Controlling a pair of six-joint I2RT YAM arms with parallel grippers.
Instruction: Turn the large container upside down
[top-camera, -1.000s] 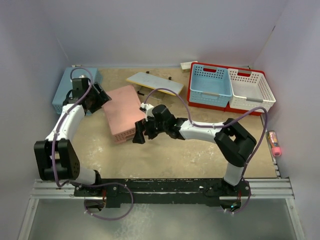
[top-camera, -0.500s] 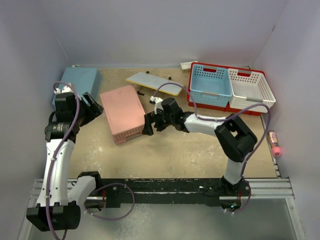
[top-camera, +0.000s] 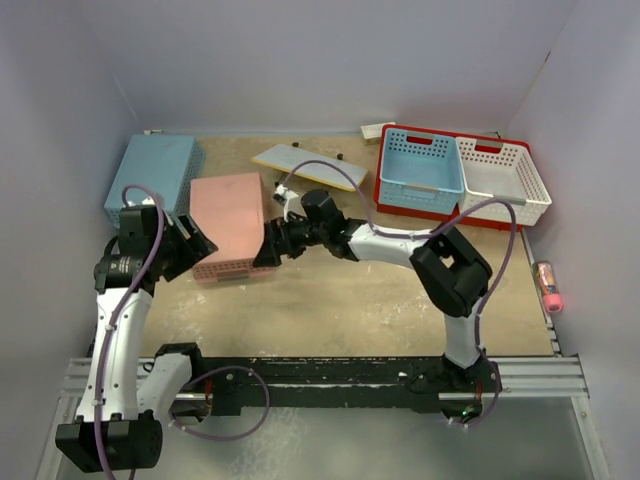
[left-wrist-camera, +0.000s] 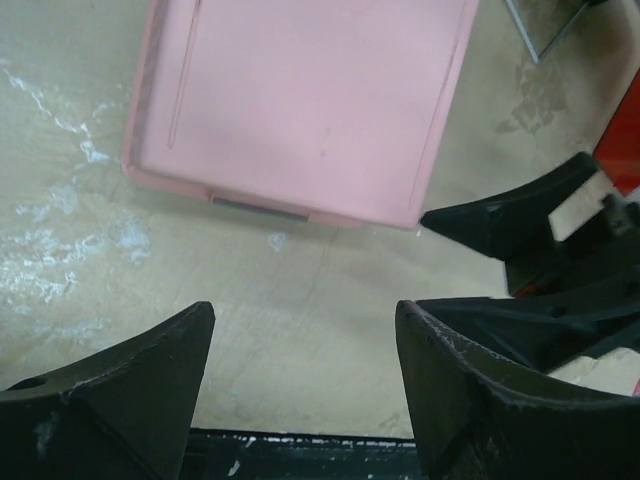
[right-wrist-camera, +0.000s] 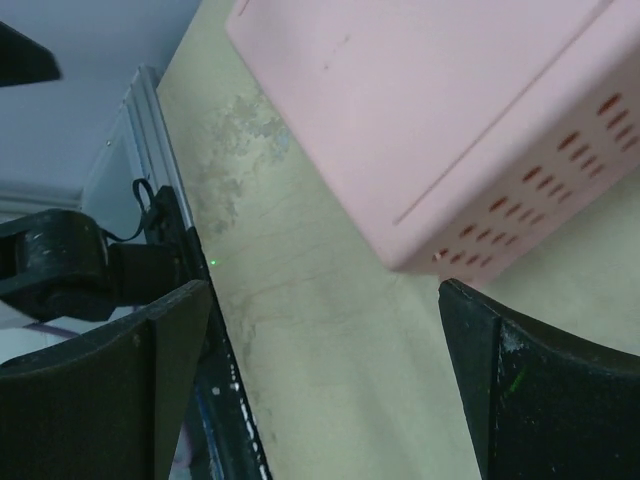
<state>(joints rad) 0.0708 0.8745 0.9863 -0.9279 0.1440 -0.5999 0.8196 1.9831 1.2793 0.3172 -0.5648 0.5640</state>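
The large red container (top-camera: 381, 180) stands upright at the back right, with a light-blue basket (top-camera: 421, 166) and a white basket (top-camera: 502, 177) inside it. Both grippers are far from it, beside an upside-down pink basket (top-camera: 228, 222). My left gripper (top-camera: 192, 250) is open and empty at the pink basket's near left corner. My right gripper (top-camera: 268, 246) is open and empty at its near right corner. The left wrist view shows the pink basket (left-wrist-camera: 310, 100) beyond the open left gripper (left-wrist-camera: 305, 370). The right wrist view shows its perforated side (right-wrist-camera: 450, 110) above the open right gripper (right-wrist-camera: 325, 380).
An upside-down light-blue basket (top-camera: 150, 175) lies at the back left. A white board (top-camera: 305, 165) lies at the back middle. A small pink object (top-camera: 548, 285) sits on the right rail. Walls close in on three sides.
My left arm swung back from the light-blue basket to the pink basket's near left corner. My right gripper moved left along the pink basket, which turned and slid left.
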